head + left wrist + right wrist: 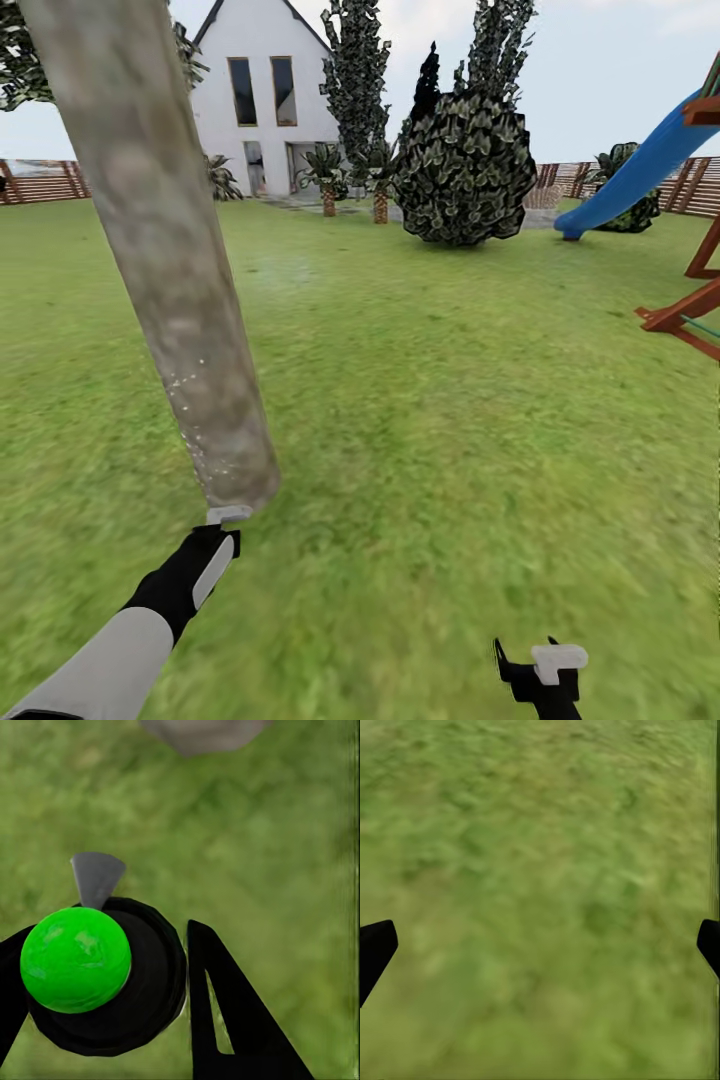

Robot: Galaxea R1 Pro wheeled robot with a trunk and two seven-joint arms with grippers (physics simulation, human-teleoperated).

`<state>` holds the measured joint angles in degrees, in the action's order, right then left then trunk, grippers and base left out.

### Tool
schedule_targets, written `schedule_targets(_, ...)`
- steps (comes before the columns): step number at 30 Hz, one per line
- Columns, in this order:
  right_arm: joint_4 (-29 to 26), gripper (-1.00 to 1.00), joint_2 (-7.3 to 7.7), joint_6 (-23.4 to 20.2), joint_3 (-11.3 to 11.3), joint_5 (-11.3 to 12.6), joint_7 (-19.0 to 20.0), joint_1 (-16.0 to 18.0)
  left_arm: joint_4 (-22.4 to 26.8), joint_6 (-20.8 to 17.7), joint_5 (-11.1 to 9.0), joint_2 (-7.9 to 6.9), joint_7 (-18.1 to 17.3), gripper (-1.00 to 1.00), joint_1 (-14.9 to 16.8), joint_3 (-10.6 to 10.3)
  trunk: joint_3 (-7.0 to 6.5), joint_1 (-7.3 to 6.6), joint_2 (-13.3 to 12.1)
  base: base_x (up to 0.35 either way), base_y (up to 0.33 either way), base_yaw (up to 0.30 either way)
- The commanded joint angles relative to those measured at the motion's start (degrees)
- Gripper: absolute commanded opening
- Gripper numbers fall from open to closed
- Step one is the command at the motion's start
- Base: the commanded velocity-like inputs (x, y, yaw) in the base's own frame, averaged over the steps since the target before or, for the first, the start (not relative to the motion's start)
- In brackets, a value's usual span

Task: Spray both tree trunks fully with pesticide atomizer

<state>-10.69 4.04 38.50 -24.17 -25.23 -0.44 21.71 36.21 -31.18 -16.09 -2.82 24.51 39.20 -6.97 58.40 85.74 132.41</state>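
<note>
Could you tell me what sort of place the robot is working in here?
A back garden, it seems: a green lawn with a tree trunk up close, a white house behind, and a blue playground slide by a wooden fence.

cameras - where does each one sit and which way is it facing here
Head view: on the robot's head, looking forward and down across the lawn at a tree trunk, bush, white house and slide; both arms show, the left gripper at the trunk's base.
Left wrist view: on the left arm, looking along the fingers at grass; the atomizer sits between them.
Right wrist view: on the right arm, facing grass; the right gripper is spread wide.
Shared: both wrist views show lawn; head and left wrist views share the trunk's base.
</note>
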Motion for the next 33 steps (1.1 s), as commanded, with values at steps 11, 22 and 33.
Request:
schedule_targets(11, 0.1, 1.0, 0.0, 0.0, 0.0, 0.0, 0.0, 0.0, 0.0, 0.1, -0.1, 0.08, 0.2, -1.0, 0.0, 0.0, 0.0, 0.0, 0.0, 0.087, -0.271, 0.213)
schedule_targets(22, 0.1, 1.0, 0.0, 0.0, 0.0, 0.0, 0.0, 0.0, 0.0, 0.2, -0.1, 0.27, 0.2, -1.0, 0.0, 0.0, 0.0, 0.0, 0.0, 0.081, -0.271, 0.277)
schedule_targets(33, 0.1, 1.0, 0.0, 0.0, 0.0, 0.0, 0.0, 0.0, 0.0, 0.2, -0.1, 0.25, 0.2, -1.0, 0.0, 0.0, 0.0, 0.0, 0.0, 0.081, -0.271, 0.277)
